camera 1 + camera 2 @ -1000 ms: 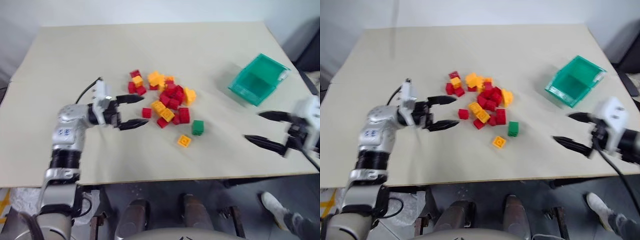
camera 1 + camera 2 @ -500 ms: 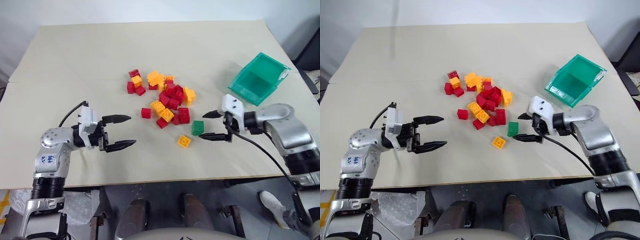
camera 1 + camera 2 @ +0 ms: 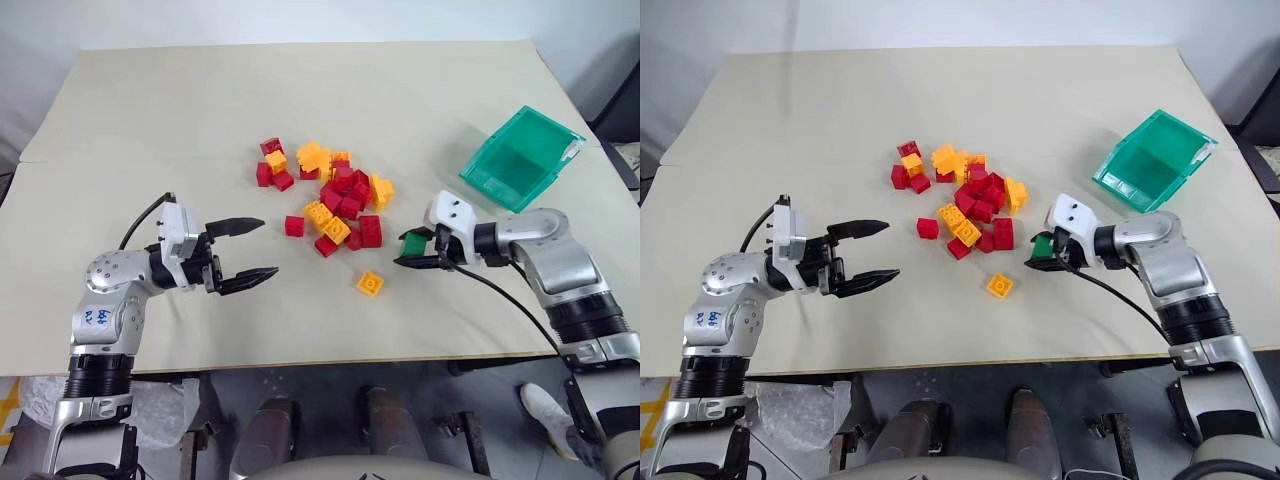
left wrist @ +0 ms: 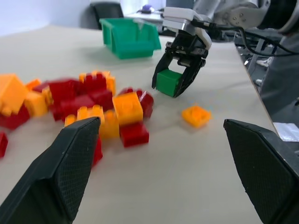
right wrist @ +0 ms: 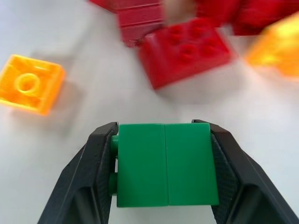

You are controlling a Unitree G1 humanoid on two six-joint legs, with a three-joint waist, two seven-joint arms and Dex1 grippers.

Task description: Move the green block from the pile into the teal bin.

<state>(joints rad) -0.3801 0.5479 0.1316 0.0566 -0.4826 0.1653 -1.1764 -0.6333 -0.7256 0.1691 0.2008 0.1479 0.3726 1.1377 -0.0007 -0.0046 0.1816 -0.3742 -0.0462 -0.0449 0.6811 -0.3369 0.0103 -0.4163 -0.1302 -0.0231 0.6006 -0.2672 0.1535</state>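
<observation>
Two arms are reaching over the table [image 3: 150,120]. Right arm is bending in from the right edge, its right gripper [image 3: 1044,252] clamping the green block [image 5: 166,164] between both fingers just right of the pile [image 3: 330,195], near a lone orange brick [image 3: 369,284]. Left arm is hanging level, its left gripper [image 3: 252,247] gaping wide with nothing in it, well left of the pile. Bare tabletop is lying between the block and the bin [image 3: 520,158], which is sitting near the right edge.
</observation>
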